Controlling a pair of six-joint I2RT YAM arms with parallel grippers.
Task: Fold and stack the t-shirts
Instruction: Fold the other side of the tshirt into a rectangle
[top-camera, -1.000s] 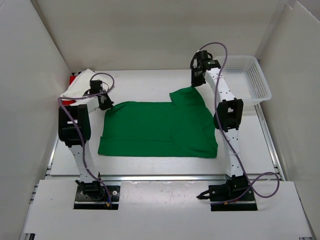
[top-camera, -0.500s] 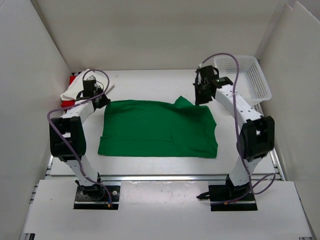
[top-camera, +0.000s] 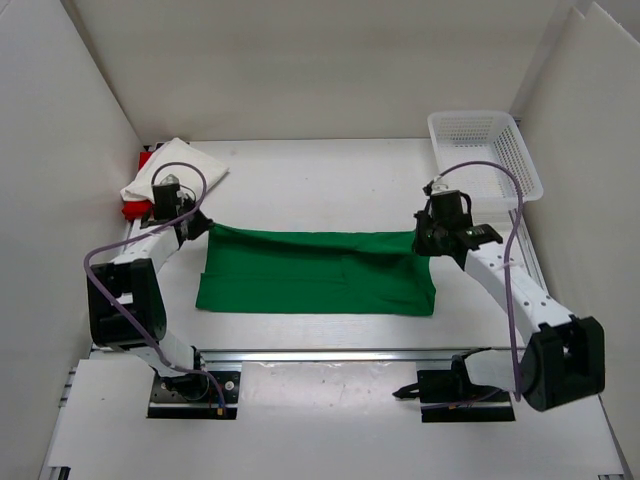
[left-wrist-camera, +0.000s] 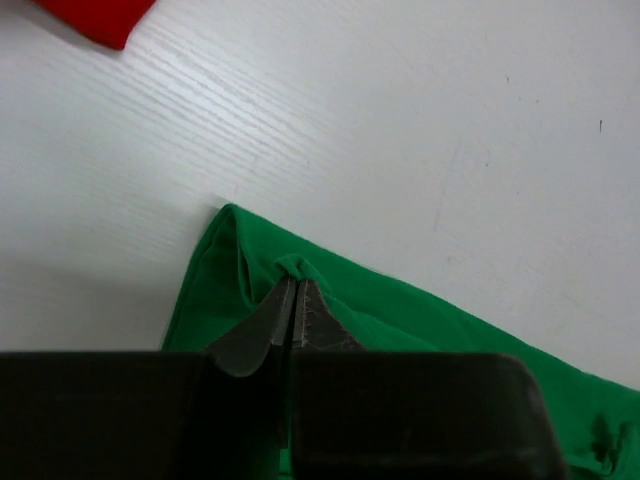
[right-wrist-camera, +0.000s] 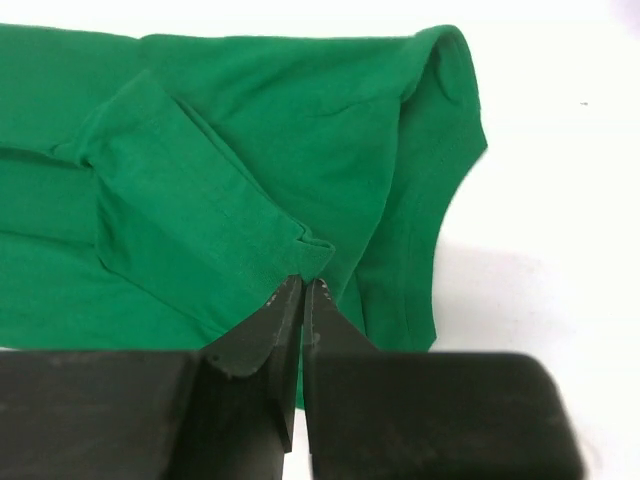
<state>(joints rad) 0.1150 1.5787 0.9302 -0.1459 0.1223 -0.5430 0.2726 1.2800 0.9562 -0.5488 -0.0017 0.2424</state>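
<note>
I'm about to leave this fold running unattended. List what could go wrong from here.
1. Both the left gripper and right gripper pinch only a small tuck of the green t-shirt; either could slip and skew the fold.
2. The sleeve lies doubled and bunched by the right grip, so it may crease into the fold.
3. The left arm works close to the white t-shirt; it might nudge it.

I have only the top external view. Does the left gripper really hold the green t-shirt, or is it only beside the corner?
Observer: It holds it. In the left wrist view the left gripper is shut on a small pinch of the green t-shirt, just inside its corner.
Operator: And the right one?
Observer: In the right wrist view the right gripper is shut on the hemmed edge of a folded-over layer of the same shirt.
</note>
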